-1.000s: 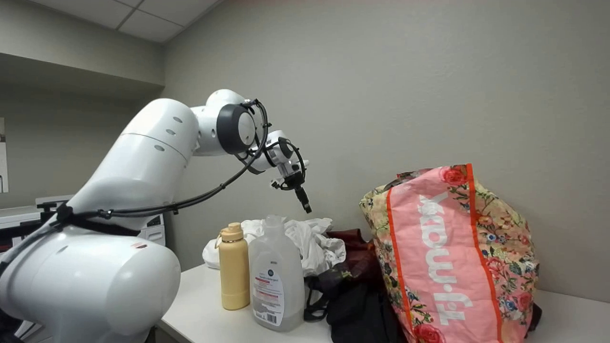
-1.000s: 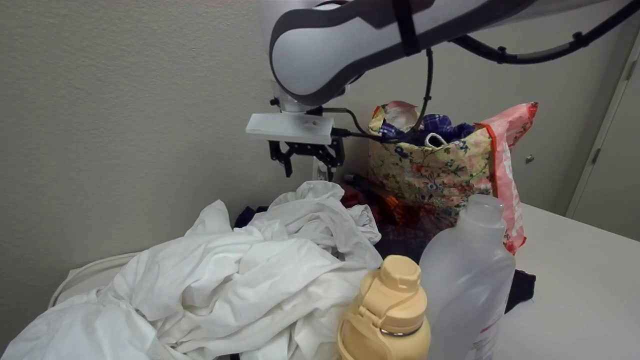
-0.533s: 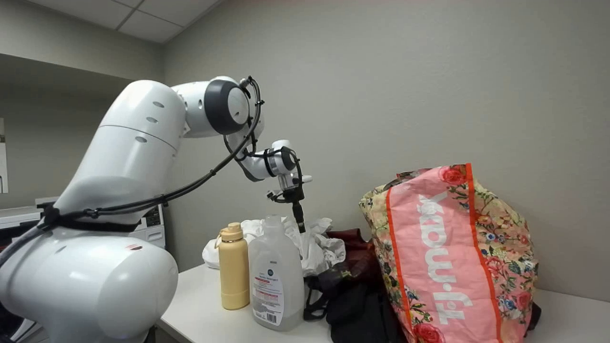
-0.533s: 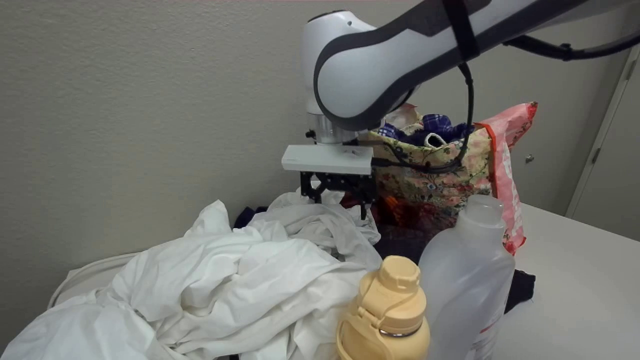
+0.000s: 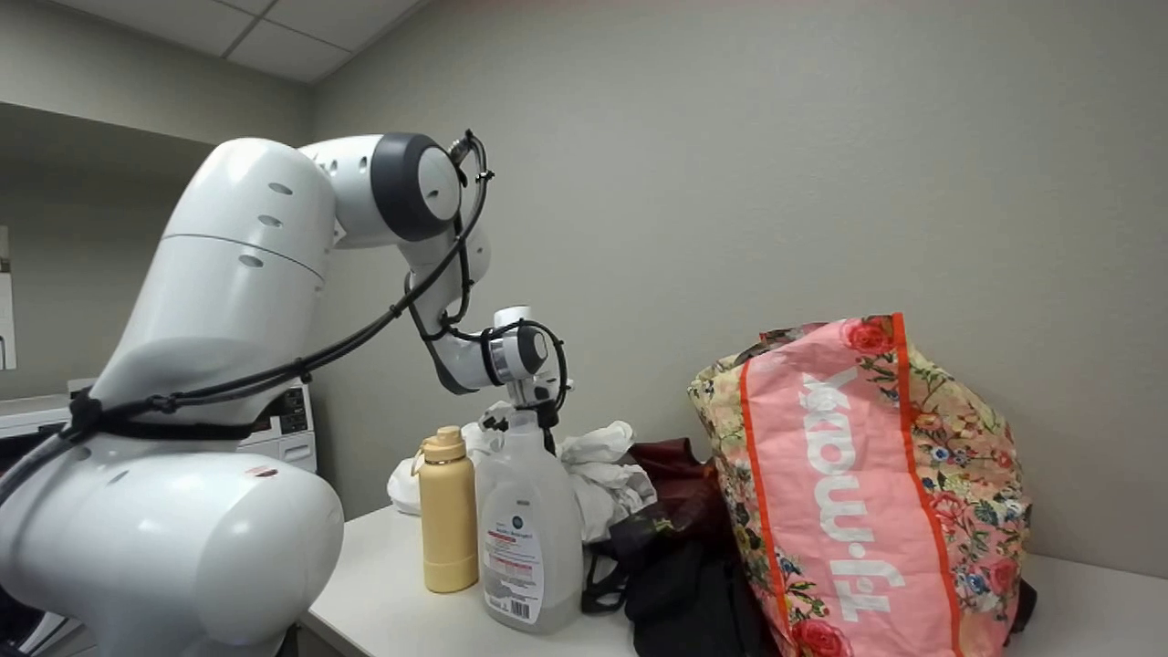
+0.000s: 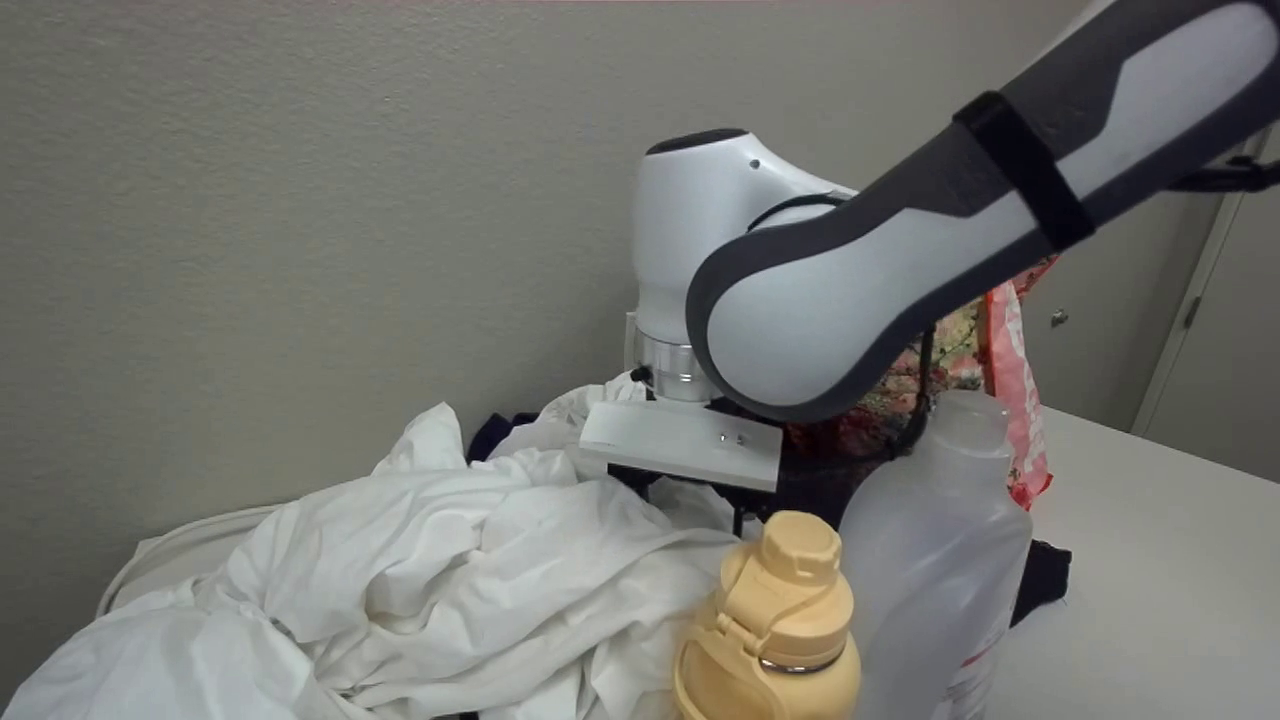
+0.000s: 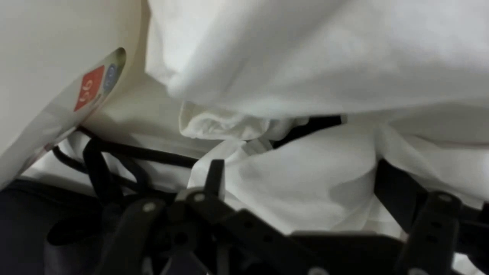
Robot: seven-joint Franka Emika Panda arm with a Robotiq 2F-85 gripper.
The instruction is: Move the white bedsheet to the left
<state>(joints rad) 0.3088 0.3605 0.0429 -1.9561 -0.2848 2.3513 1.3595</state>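
The jaws stand spread apart, a fold of the white bedsheet (image 7: 301, 183) between them; in an exterior view its heap lies mostly left of them on the desk (image 6: 1150, 600).

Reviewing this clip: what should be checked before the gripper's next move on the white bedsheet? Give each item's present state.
1. Gripper open: ok, fingers apart.
2. White bedsheet between the fingers: ok, in the wrist view.
3. White bedsheet gripped: not ok, not yet clamped.
4. Black strap free of the fingers: cannot tell; it runs close by in the wrist view.
5. Translucent plastic jug and yellow water bottle upright: ok.
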